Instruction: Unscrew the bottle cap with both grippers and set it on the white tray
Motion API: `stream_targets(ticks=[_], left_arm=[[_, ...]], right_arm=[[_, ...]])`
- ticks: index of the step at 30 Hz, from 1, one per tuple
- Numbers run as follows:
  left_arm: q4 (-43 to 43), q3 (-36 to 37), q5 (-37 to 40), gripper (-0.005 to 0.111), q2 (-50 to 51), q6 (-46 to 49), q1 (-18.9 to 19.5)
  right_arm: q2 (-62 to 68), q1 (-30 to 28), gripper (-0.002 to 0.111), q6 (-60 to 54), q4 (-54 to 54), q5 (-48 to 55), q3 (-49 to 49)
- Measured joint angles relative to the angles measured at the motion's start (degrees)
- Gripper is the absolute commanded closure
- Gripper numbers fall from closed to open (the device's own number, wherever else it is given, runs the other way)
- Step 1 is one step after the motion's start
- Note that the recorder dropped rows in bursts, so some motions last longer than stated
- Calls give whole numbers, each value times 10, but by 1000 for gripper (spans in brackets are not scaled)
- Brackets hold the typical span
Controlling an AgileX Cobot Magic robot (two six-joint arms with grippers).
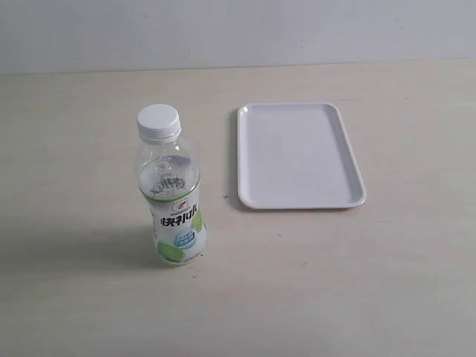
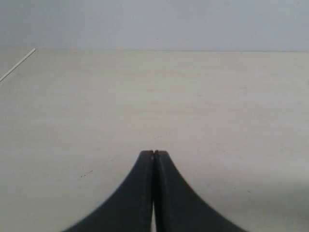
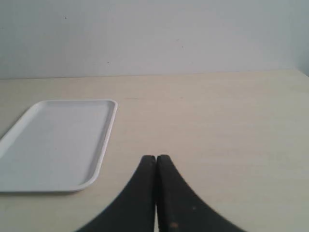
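Left tool [image 2: 154,153], right tool [image 3: 155,157] — both closed, empty — one bottle [image 1: 172,195], one white tray [image 1: 297,156].

a bare test bench rather than a home: a plain pale wooden tabletop [image 1: 357,282] against a blank grey-white wall [image 1: 238,30], with no furnishings.
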Motion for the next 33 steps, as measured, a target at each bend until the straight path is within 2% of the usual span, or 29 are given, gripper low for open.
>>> stream_targets(ticks=[11,16,22,28,31,33], left_arm=[[2,0,0,107,0,5,0],[50,0,0,107,0,52,0],[66,0,-7,107,0,64,0],[-15,0,-81,107,0,12,0],[-96,0,-139,107,0,-84,-1],[-116,0,-158,107,0,-110,-7]], right_arm=[[0,0,108,0,0,0,0],[0,0,108,0,0,0,0],[0,0,108,1,0,0,0],[0,0,108,1,0,0,0],[0,0,108,-1,0,-13,0],[0,0,108,0,0,-40,0]])
